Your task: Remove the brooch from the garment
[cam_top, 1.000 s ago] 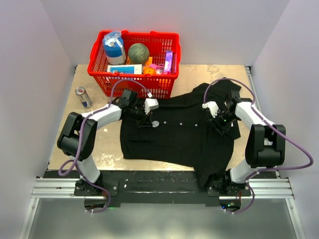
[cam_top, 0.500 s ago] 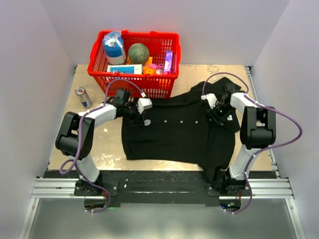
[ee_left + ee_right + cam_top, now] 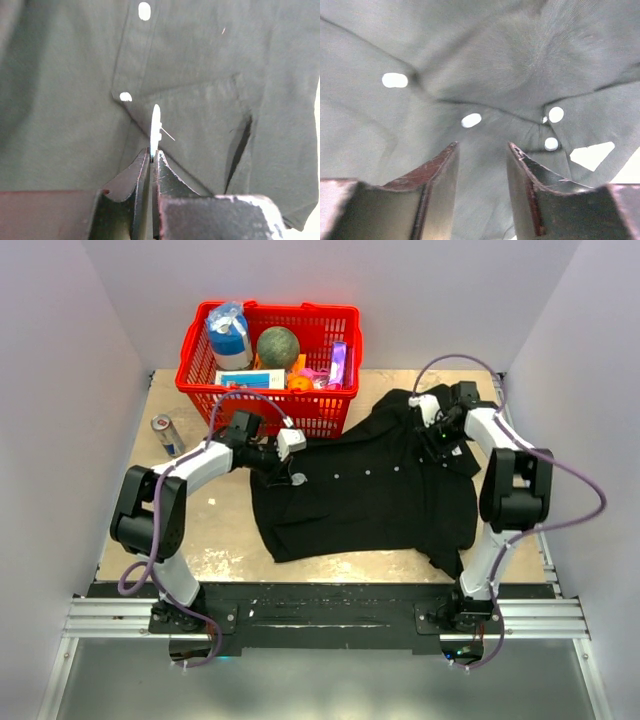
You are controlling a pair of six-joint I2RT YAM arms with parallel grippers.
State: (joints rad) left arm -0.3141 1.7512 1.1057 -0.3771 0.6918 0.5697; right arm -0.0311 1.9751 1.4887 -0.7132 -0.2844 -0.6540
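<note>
- Brooch (image 3: 155, 127): a thin silvery disc, seen edge-on in the left wrist view. It stood upright in the tips of the left gripper (image 3: 152, 155), with a fine pin sticking out sideways against the cloth. Whether the pin tip touched the fabric, I could not tell.
- From above, the brooch (image 3: 297, 479) sat over the garment's left margin, about mid-worktop and a little toward the far edge.
- Left gripper (image 3: 288, 472): jaws pinched together on the brooch's lower rim, no gap showing.
- Left arm: elbow raised near the left edge, forearm running to the right, wrist tipped down over the cloth.
- Garment (image 3: 370, 490): a black shirt spread flat from mid-worktop to the right edge. Its collar end lay toward the far right corner, and white buttons (image 3: 125, 96) ran along the placket.
- Right gripper (image 3: 438, 438): over the collar area near the far right corner. Its jaws (image 3: 482, 147) were parted and held nothing, with crumpled cloth and a button (image 3: 471, 120) beyond them.
- Right arm: stretched from the near edge up along the right edge, with the wrist folded inward.
- Red basket (image 3: 300, 410) stood at the far edge, just beyond the left gripper.
- Can (image 3: 167, 435) stood upright by the left edge.
</note>
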